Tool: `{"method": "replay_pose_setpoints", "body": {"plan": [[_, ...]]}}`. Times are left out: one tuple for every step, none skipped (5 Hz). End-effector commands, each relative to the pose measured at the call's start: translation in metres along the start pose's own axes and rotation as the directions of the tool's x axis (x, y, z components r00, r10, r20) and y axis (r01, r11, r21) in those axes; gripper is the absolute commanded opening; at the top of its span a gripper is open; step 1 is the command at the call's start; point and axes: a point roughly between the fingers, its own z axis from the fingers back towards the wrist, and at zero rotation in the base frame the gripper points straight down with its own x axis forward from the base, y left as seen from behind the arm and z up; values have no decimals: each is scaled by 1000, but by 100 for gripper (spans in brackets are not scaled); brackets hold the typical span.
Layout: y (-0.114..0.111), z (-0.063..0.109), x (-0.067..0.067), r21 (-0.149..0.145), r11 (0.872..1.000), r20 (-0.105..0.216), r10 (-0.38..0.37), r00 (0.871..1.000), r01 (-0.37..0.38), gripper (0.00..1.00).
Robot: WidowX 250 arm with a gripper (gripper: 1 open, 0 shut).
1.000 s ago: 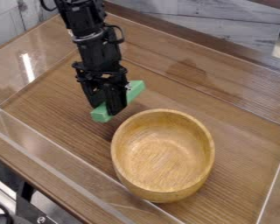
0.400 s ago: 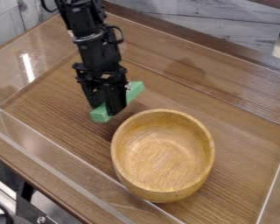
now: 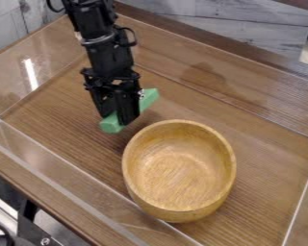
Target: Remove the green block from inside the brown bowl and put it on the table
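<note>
The green block (image 3: 146, 97) sits just left of and behind the brown bowl (image 3: 180, 169), low over the table (image 3: 234, 91). My black gripper (image 3: 119, 113) points steeply down and is shut on the green block, its fingers crossing the block's middle so only the two ends show. Whether the block's lower end touches the tabletop I cannot tell. The bowl stands upright with nothing in it, a short gap to the right of the gripper.
Clear acrylic walls (image 3: 66, 178) run along the table's edges, the near one close in front of the bowl. The arm (image 3: 92, 34) comes down from the upper left. Bare wood lies behind and to the right of the bowl.
</note>
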Motion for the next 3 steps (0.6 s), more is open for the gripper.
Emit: {"method": "replay_pose_setpoints", "body": {"plan": [[5, 15, 9, 20, 1000, 48, -1, 999, 0, 0], [5, 15, 9, 16, 1000, 43, 2, 999, -3, 0], [6, 14, 10, 12, 1000, 38, 5, 999, -5, 0]]}}
